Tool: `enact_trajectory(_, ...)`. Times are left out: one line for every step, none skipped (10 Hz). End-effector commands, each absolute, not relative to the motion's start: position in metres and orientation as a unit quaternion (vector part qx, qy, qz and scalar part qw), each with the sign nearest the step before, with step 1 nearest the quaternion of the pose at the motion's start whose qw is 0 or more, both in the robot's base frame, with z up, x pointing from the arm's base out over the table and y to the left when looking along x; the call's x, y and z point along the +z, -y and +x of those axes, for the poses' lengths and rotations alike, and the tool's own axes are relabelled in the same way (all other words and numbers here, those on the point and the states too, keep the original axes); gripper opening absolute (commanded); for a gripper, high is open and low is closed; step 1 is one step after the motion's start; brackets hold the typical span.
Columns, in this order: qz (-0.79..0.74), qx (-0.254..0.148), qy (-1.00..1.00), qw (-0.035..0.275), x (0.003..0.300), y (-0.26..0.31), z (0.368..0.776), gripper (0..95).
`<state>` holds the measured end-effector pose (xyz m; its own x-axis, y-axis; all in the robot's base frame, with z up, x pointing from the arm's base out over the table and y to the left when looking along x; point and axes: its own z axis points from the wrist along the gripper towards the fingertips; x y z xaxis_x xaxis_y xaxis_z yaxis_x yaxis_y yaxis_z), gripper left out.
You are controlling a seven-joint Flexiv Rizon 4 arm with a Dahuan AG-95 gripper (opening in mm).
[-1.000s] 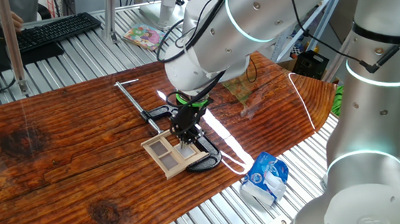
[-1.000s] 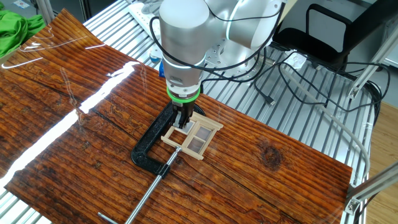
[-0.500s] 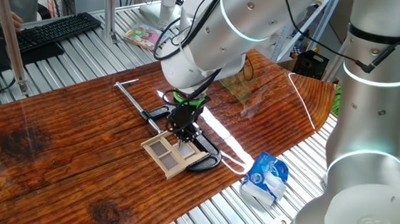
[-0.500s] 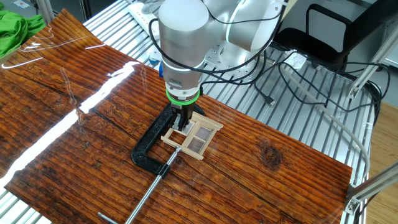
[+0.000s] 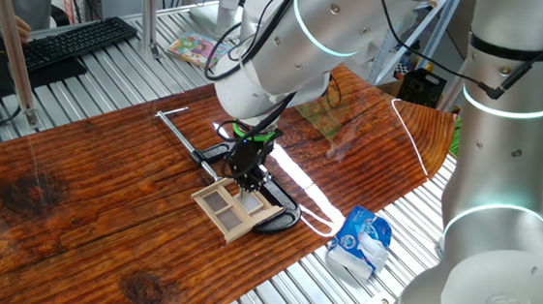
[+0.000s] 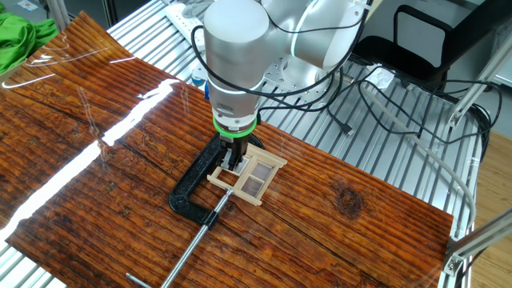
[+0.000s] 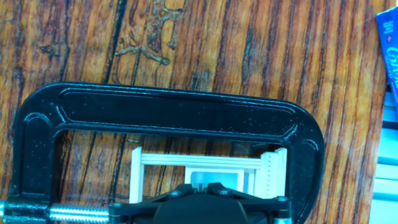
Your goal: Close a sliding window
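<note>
1. Count: one sliding window, pale wood, lying flat on the table; three greyish panes visible in one fixed view.
2. Count: one black C-clamp with one long steel screw. In the hand view the clamp's bow arches over the window from 9 o'clock round to 3 o'clock, the window lying inside its opening.
3. Count: one arm, one gripper. It points straight down onto the window's edge nearest the clamp, at about 12 o'clock of the frame in one fixed view.
4. Gripper state: fingers are dark and bunched together at the window; whether they are parted or pinched on the wood, I cannot tell. The hand view shows only the black gripper body at the bottom edge.
5. Count: one blue-and-white packet, at about 4 o'clock from the window, off the board on the ribbed metal.
6. Surface: dark reddish-brown wooden board, strong grain, knots, glossy glare streaks. It rests on a ribbed metal bench.
7. Room: keyboard at 11 o'clock, green cloth, loose cables, black chair.
</note>
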<state>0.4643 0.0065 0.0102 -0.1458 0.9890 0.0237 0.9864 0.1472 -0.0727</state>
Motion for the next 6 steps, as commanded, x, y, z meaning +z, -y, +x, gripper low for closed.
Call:
enact_trajectory(-0.652,0.019,0.758,0.035,0.0113,-0.0073,0.4657,0.0)
enact_trajectory(-0.653,0.019,0.757,0.035,0.0111,-0.0075,0.4673,0.0)
enact_trajectory(-0.653,0.020,0.756,0.033,0.0092,-0.0078,0.4691,0.0)
enact_trajectory(-0.653,0.020,0.757,0.033,0.0082,-0.0080,0.4699,0.0)
enact_trajectory(-0.650,0.022,0.758,0.036,0.0083,-0.0081,0.4699,0.0)
enact_trajectory(-0.651,0.022,0.758,0.034,0.0089,-0.0085,0.4704,0.0)
